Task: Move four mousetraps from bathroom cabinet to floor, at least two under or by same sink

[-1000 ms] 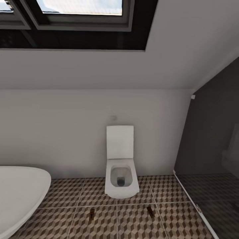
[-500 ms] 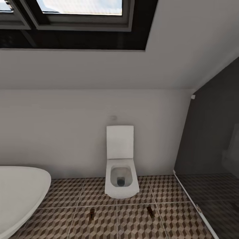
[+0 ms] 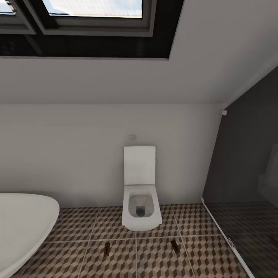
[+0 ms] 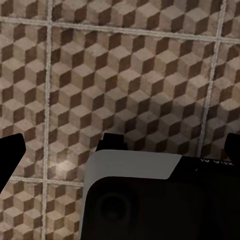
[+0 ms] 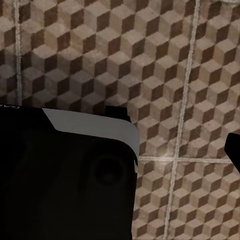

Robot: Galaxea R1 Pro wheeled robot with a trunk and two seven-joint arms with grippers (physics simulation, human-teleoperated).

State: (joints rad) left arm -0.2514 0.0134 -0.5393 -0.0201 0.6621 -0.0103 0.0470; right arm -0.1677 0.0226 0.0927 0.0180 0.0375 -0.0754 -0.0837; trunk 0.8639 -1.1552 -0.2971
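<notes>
Two mousetraps point(image 3: 106, 250) point(image 3: 175, 245) lie flat on the bathroom floor point(image 3: 154, 258), just before the toilet point(image 3: 141, 208), one toward the bathtub point(image 3: 23, 227), one toward the glass partition point(image 3: 247, 216). Judged light, stiff and thin, each is best pinched across its long board edges, clear of the spring. Left gripper point(image 4: 120, 145) and right gripper point(image 5: 175, 135) hang over bare tiles, jaws apart.

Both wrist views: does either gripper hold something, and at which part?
Nothing is held. Between the fingers of the left gripper and right gripper appears just the bathroom floor.
</notes>
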